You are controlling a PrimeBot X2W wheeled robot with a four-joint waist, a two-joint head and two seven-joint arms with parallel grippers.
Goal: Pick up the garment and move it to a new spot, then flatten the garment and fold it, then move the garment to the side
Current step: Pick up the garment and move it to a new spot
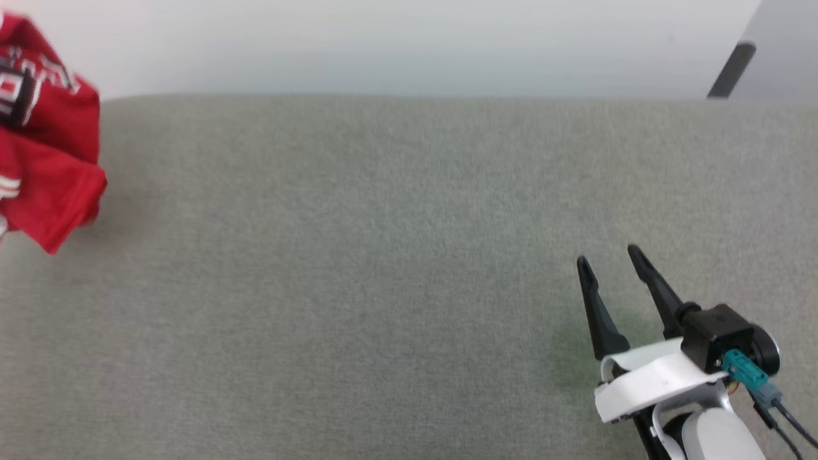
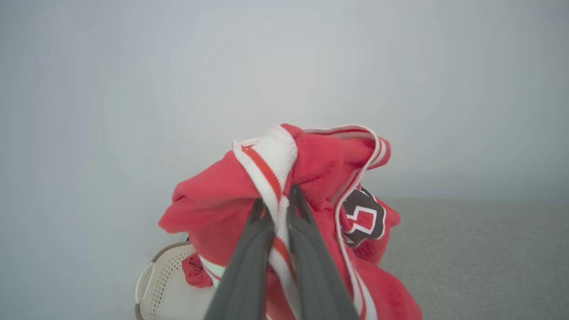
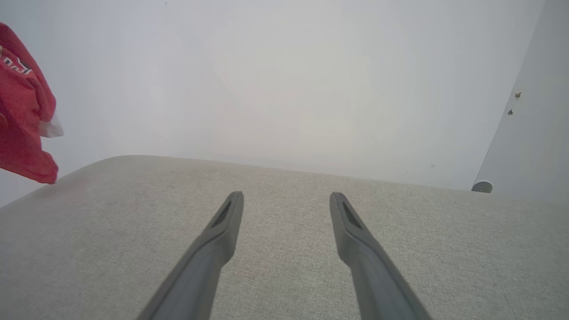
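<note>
Garment [image 2: 213,200] is gathered in a red bunch and gripped by the left claw [image 2: 278,198], whose two dark fingers are pressed narrow on a strip of the red-and-white striped trim; a black-and-white number patch hangs on the right side of the bunch in the left wrist view; in the head view the garment sits at the far left edge of the frame, over the left end of the grey fabric-covered surface [image 1: 383,255], with a faint shadow on the fabric beside it; whether its lowest fold touches the fabric cannot be told. Below and behind the bunch, in the left wrist view, stands a white perforated basket [image 2: 164,284] with a small plain red cloth [image 2: 193,271] on its rim side, partly hidden by the hanging garment. Right claw [image 1: 608,255] is at the lower right of the head view, its fingers spread wide and holding nothing, well apart from the garment; the stretch of surface between the two is bare grey fabric. A dark bar [image 1: 732,70] leans at the upper right beyond the far edge of the surface; a pale panel [image 3: 524,133] with two small fixings and a round foot [image 3: 482,186] stands at the right in the right wrist view; a plain pale wall runs behind all.
</note>
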